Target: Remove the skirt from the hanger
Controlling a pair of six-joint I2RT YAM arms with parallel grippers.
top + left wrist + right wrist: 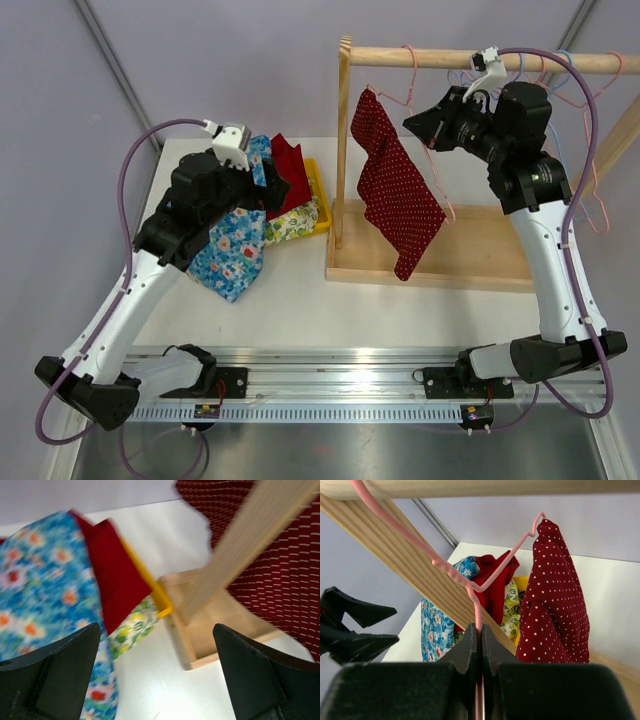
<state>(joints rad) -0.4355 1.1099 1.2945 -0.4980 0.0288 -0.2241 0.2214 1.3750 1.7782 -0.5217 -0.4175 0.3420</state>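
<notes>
- Your left jaws stand apart at centre-left, well apart from the skirt (400, 190).
- The skirt hangs mid-frame, just left of your right jaws.
- The right wrist view shows those jaws clamped on the pink hanger (476, 607).

- One dotted red skirt (400, 190), on one pink hanger (441, 563).
- One wooden rack (480, 252).
- Three heaped garments: one blue floral (232, 250), one plain red (288, 165), one yellow-green floral (295, 222).
- Unclear number of spare hangers (590, 120) at the rail's right end.
- Two pincers: left pincer (160, 675), right pincer (479, 635).

L gripper (156, 632) wide apart, arm bent low | R gripper (480, 631) pinched closed, arm raised high
</notes>
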